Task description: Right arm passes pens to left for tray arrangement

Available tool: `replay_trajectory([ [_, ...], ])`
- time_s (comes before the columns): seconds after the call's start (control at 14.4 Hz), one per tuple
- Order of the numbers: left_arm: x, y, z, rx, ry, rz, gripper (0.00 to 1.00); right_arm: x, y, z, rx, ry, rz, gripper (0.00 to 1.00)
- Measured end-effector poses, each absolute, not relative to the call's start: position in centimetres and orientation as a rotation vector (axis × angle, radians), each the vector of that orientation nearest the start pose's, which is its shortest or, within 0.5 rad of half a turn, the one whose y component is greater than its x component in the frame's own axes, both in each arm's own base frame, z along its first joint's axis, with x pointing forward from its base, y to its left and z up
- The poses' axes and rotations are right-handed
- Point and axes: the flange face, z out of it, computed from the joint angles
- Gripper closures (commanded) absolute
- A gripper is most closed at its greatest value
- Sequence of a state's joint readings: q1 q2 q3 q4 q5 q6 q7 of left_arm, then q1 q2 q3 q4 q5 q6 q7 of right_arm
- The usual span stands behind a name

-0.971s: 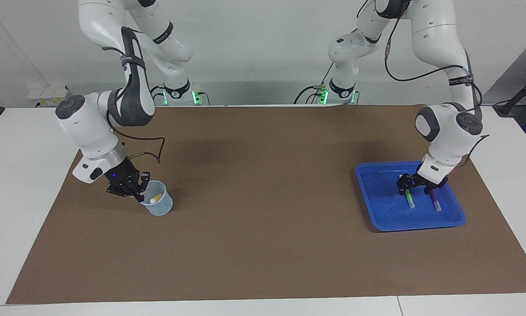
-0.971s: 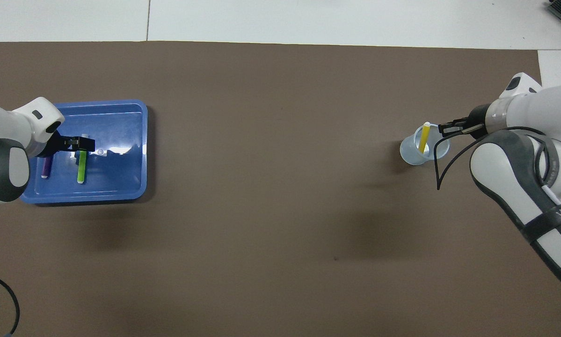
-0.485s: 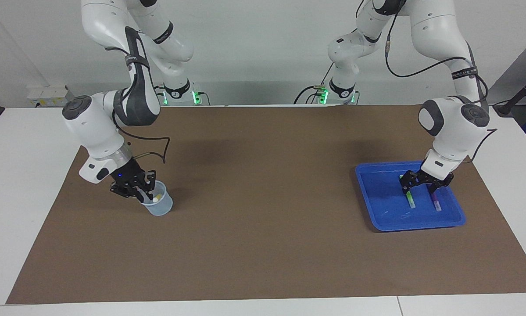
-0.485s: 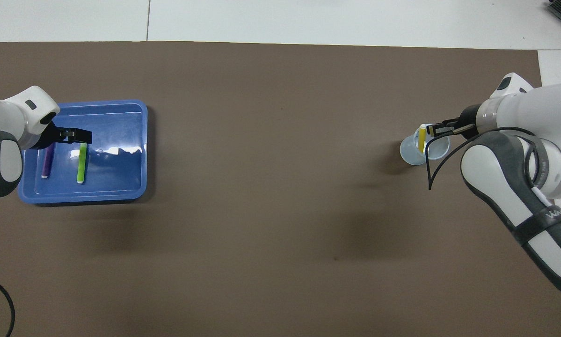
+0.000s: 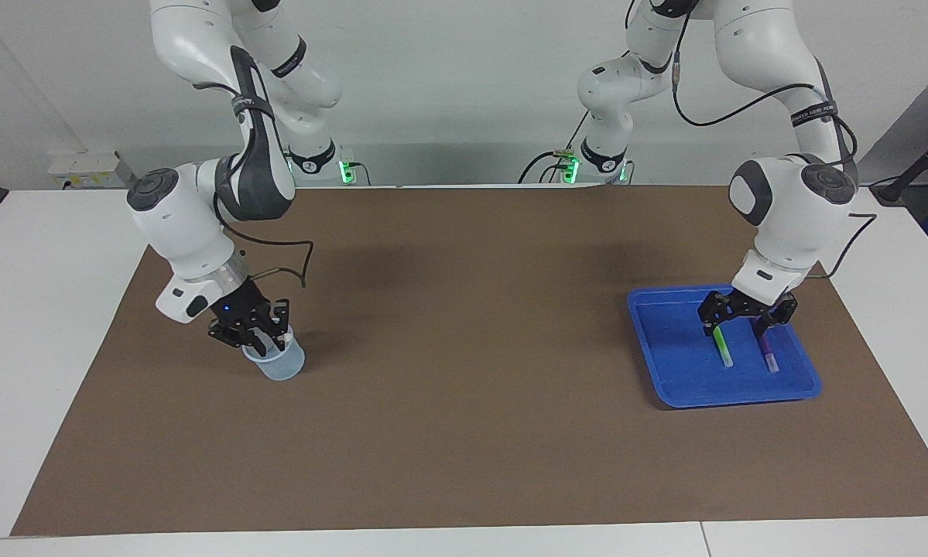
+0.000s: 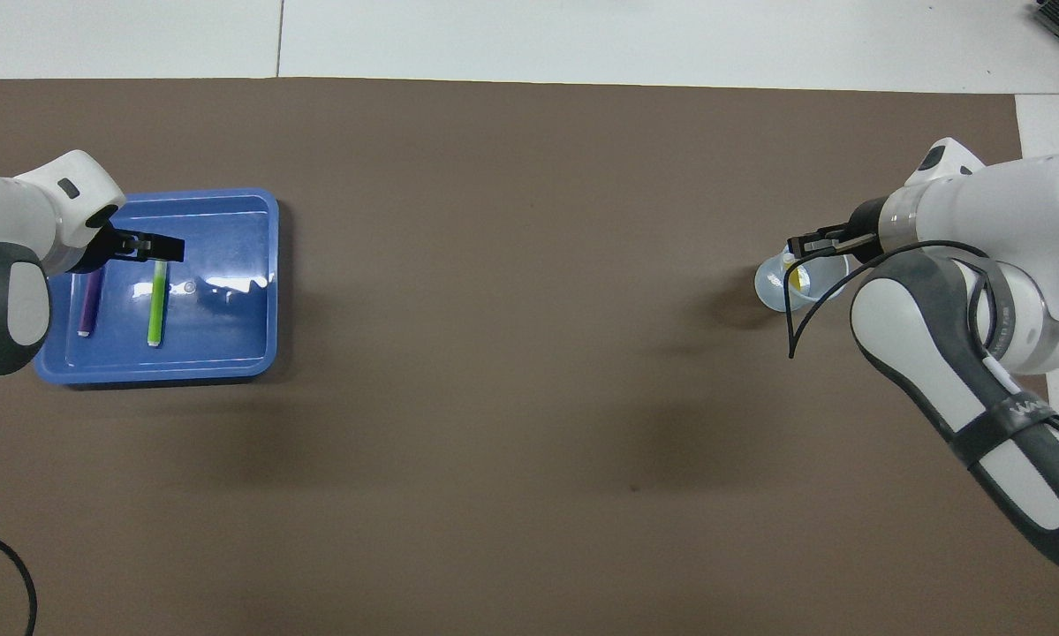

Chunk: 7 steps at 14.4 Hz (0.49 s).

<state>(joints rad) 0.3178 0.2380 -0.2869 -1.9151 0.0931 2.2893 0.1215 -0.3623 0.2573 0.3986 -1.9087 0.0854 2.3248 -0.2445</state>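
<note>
Right end effector (image 5: 265, 338) at cup (image 5: 280, 363), grip on yellow pen (image 6: 795, 276) unclear, risking tipping; left end effector (image 5: 744, 317) wide over tray (image 5: 665, 348).

Translucent cup (image 5: 280, 363) on brown mat (image 5: 464, 433).

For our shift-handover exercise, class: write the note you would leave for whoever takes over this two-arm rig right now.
Left gripper: open, empty, hanging over the tray.
Right gripper: at the mouth of the cup, around the yellow pen; whether it has a grip cannot be told.
Things: green pen and purple pen lie side by side in the tray, apart. The yellow pen stands in the cup at the right arm's end of the table.
Done: two pens arranged.
Left: lift the yellow pen out, pass it to the left gripper, lay it in the tray.
</note>
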Motion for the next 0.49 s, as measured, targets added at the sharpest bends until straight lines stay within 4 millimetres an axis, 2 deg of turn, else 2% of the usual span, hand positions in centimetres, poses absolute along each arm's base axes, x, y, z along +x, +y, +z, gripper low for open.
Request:
replay_trajectory([
  [0.49, 61.9, 2.8, 38.8, -3.111, 0.213, -0.195, 0.0, 61.8, 2.2, 43.0, -2.98, -0.36, -0.278, 0.6],
])
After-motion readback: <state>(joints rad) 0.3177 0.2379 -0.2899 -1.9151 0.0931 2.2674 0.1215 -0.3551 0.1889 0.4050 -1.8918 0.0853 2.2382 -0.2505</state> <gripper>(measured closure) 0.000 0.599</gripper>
